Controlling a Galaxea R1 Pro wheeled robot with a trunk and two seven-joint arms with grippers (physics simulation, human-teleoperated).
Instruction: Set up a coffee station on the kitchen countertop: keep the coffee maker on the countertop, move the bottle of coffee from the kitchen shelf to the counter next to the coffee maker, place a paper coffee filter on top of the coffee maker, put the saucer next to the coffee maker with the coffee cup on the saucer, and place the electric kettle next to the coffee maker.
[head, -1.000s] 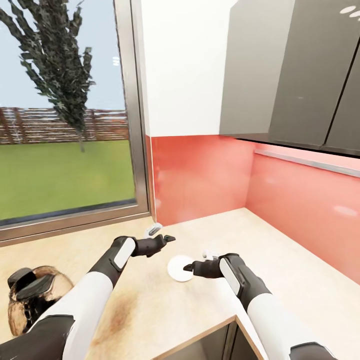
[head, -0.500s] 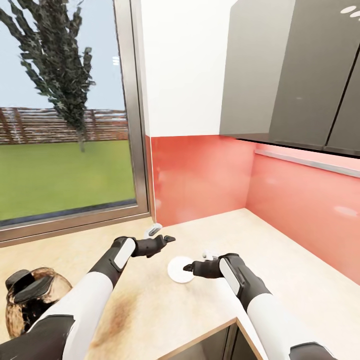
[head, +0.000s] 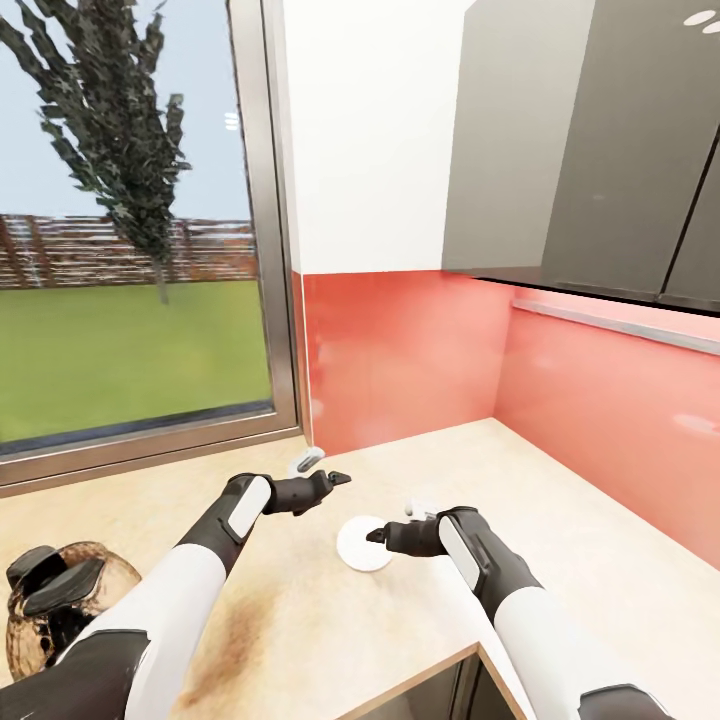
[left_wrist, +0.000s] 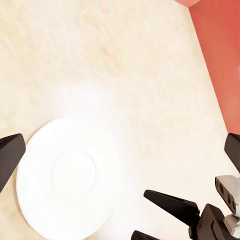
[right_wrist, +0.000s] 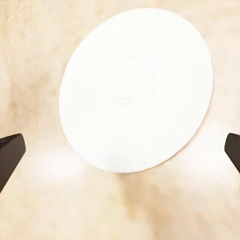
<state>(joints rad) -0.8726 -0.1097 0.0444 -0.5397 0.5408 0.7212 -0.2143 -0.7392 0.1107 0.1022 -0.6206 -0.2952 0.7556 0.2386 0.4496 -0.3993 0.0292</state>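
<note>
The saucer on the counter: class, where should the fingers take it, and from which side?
Probably at the rim, from above. The saucer lies flat on the counter, thin and low, with nothing on it, so only its edge offers a hold. The right gripper is nearest, open wide, looking down on the plate; one finger would have to slip under the near edge.

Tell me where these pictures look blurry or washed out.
Left wrist view: the countertop is smeared, and the saucer bleeds into a white glow. Right wrist view: the saucer's rim is sharp, its face washed out, with a pale haze beside it. Head view: soft reflections on the red wall; the tree looks jagged.
</note>
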